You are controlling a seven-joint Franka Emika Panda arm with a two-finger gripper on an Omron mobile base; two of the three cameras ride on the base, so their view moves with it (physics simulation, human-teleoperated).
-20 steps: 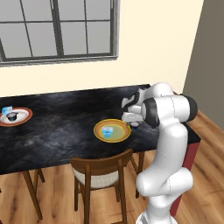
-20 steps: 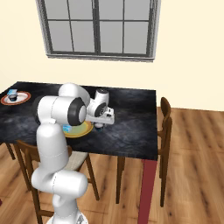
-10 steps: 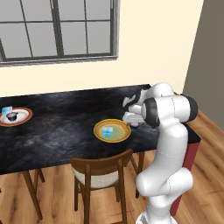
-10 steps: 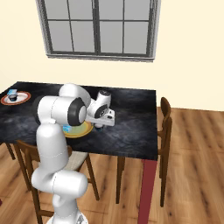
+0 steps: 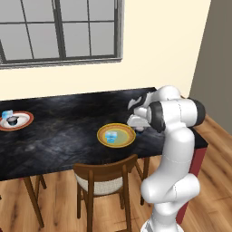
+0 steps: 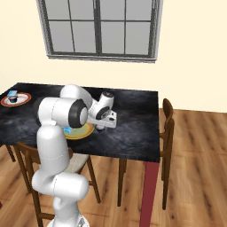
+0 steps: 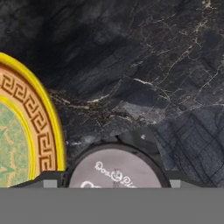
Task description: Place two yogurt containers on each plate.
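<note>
Four cups are accounted for: a blue cup [image 5: 7, 114] and a dark-topped cup [image 5: 12, 120] sit on the white plate [image 5: 27, 123] at the far left of the table [image 5: 68, 113]. A second blue cup [image 5: 111, 135] sits on the yellow plate [image 5: 100, 136]. The last one, a round grey-topped cup [image 7: 114, 168], stands on bare table just beside that plate's rim, on the side away from the white plate.

The gripper [image 5: 138, 124] is down at the table right over this last cup. In the hand view the cup lies dead centre between the two finger tips, its lid facing the camera, so it is upright and round, with no long axis to line up with. The tips flank it closely, one on each side, but whether they already press on its wall I cannot tell.

The hand view best shows the cup and how close the yellow rim [image 7: 43, 113] runs beside it. Both base views have the hand covering part of the cup, yet they give the whole layout. My judgement: the carry is a short lift and a shift toward the yellow plate, landing next to the blue cup there
</note>
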